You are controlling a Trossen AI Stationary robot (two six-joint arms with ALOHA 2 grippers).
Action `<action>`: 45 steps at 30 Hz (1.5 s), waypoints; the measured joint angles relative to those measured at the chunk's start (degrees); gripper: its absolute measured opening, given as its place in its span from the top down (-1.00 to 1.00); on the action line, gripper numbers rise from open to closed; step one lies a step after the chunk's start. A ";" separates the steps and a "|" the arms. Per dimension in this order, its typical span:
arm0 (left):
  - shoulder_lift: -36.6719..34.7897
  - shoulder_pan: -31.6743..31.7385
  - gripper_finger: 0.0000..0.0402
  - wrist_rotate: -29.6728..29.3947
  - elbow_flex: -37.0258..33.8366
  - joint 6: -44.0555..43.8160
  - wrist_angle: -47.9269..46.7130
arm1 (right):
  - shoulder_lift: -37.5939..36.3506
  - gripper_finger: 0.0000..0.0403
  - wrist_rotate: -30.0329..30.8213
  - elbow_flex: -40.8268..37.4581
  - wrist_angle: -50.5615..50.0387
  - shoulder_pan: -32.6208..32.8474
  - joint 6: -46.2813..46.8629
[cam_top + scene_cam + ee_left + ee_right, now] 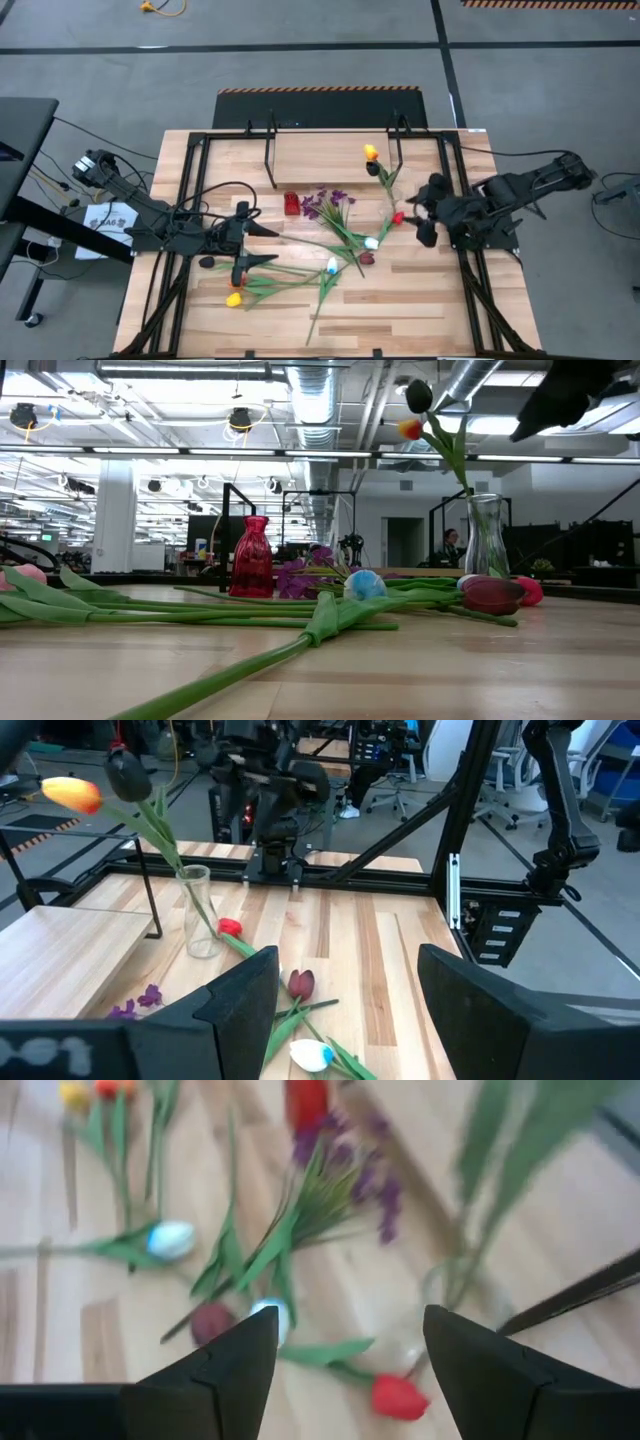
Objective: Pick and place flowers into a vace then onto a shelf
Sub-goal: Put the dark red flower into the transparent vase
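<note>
**Right gripper open above the vase, more tulips waiting on the table**

The right gripper (424, 222) hangs with its fingers spread and nothing between them, just above and beside the clear glass vase (199, 910), which already holds a yellow-orange tulip (72, 792) and a dark one (419, 396). Directly under it lies a red tulip (399, 1396); the maroon tulip (209, 1322) and a white tulip (268, 1316) lie a little farther on, then the purple sprig (328, 203). The left gripper (249, 245) waits, open and empty, over the table's left half near a yellow tulip (233, 298).

The next pick looks like the red tulip. It would go best gripped on the stem well below the head, lifted clear of the crossed stems, then lowered stem-first without knocking the narrow vase. The shelf (330, 158) stands at the table's far edge, with a small red vase (251, 556) before it.

A printed sheet (104, 217) lies off the left edge; its writing is unreadable.
</note>
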 joint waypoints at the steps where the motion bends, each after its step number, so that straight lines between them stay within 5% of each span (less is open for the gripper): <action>1: 0.00 0.00 -0.15 0.17 0.00 0.00 -0.08 | 1.04 -0.21 -0.62 -0.02 0.00 0.70 0.07; 21: 0.00 -0.02 -0.15 0.98 0.00 -0.02 -0.13 | 22.25 -0.21 -1.11 -0.02 1.40 12.00 12.89; 45: 0.00 0.00 -0.15 0.91 0.00 0.04 -0.35 | 42.15 -0.21 -0.63 -0.02 26.33 12.00 3.30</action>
